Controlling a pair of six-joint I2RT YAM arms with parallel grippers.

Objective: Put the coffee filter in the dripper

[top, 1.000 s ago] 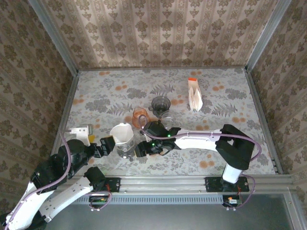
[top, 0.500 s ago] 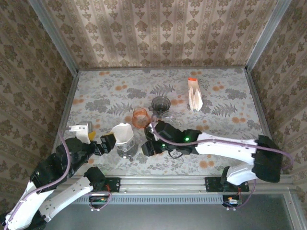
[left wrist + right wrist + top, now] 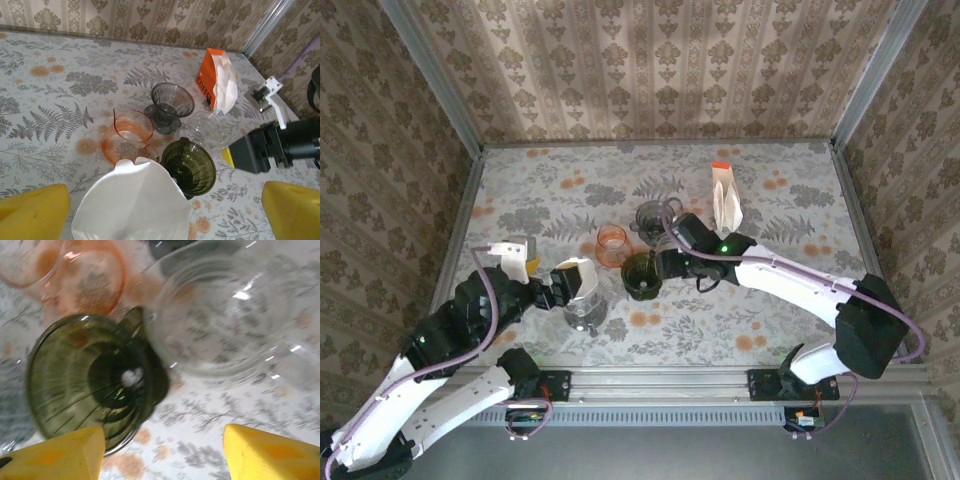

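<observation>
Right arm (image 3: 790, 285) is swinging back from the near-left of the green dripper (image 3: 642, 276) to its far-right, with the right hand (image 3: 162, 442) hanging released just beside the rim. Left hand (image 3: 165, 200) is standing released, spread to either side of the coffee filter (image 3: 577, 279). The filter is sitting near-left of the green dripper in a clear dripper (image 3: 584, 312), so placement appears complete.

the filter (image 3: 576, 278) sits left of the nearest dripper (image 3: 642, 275) (box (image 3: 725, 197) behind).

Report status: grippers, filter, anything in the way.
Left gripper open, straddling the white filter. Right gripper open beside the green dripper. Filter sits in a clear dripper. Nothing over it.
</observation>
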